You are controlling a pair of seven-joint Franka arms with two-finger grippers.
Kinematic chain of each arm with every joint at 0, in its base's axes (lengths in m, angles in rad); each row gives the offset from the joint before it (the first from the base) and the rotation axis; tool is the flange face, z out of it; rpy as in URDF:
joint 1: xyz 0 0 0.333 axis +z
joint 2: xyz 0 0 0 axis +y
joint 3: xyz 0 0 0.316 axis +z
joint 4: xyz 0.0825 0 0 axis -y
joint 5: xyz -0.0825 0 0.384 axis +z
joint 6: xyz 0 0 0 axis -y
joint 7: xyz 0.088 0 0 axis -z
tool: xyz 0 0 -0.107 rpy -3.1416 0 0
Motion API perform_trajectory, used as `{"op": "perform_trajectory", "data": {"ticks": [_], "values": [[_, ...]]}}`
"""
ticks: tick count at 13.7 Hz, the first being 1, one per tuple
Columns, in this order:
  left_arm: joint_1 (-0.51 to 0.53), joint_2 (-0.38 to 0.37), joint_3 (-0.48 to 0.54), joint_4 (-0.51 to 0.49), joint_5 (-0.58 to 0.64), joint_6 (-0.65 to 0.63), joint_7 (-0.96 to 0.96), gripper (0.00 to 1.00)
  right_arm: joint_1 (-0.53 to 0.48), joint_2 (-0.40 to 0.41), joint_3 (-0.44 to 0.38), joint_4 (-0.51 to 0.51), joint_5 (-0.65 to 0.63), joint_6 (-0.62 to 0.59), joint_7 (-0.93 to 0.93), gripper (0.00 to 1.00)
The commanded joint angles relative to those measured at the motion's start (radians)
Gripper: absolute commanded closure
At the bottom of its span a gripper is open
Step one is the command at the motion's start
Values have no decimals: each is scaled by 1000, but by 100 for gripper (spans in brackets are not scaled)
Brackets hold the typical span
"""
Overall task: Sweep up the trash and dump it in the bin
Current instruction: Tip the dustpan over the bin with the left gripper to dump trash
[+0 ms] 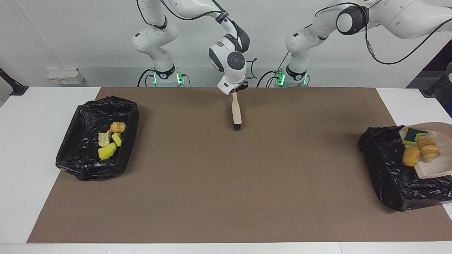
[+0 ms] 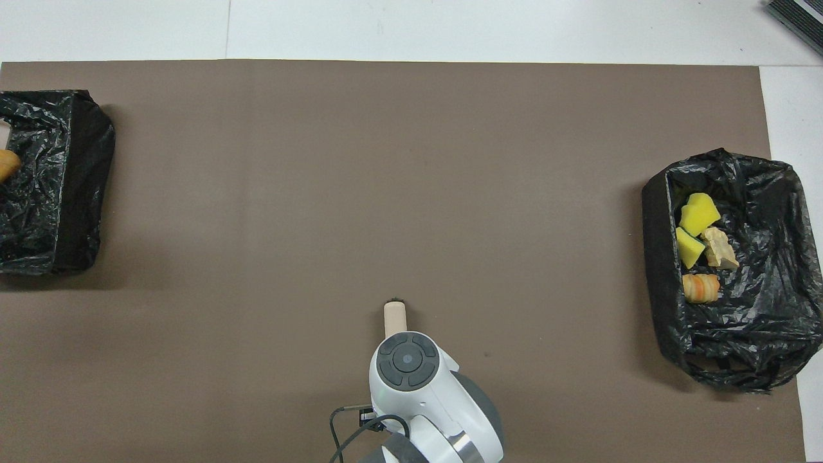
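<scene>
Three light, soft scraps (image 1: 411,156), apt to roll, lie on the tilted dustpan (image 1: 432,169) over the bin (image 1: 385,165) at mid-height on the facing view's edge, toward the left arm's end; they are best moved by the pan's handle. The left gripper is out of frame. At top centre the right gripper (image 1: 237,89) meets the brush (image 1: 236,111), well apart from the scraps; its grip cannot be told.

Four scraps of trash lie in the black-lined bin (image 1: 95,141) at the right arm's end of the tabletop: two yellow sponge chunks (image 1: 107,151), a tan bread-like piece (image 1: 103,138) and an orange-striped roll (image 1: 118,126). At the left arm's end, a green-and-yellow sponge (image 1: 414,136), a striped roll (image 1: 428,149) and an orange bun (image 1: 411,156) rest on the tilted cream dustpan (image 1: 432,171) over the other bin (image 1: 388,165).
</scene>
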Motion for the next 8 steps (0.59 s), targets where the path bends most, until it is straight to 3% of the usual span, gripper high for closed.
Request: {"op": "perform_trajectory", "data": {"ticks": [1,5,8], "values": [[-41,-30,18,20,50,-58,-2,100,-14,4,2,12,5,-9,-31,0],[-64,-87,18,20,131,-95,-17,100,-32,25,-6,48,-16,3,-25,0],[-87,-135,18,20,156,-136,-17,100,-138,23,-4,105,-92,9,-33,0]]}}
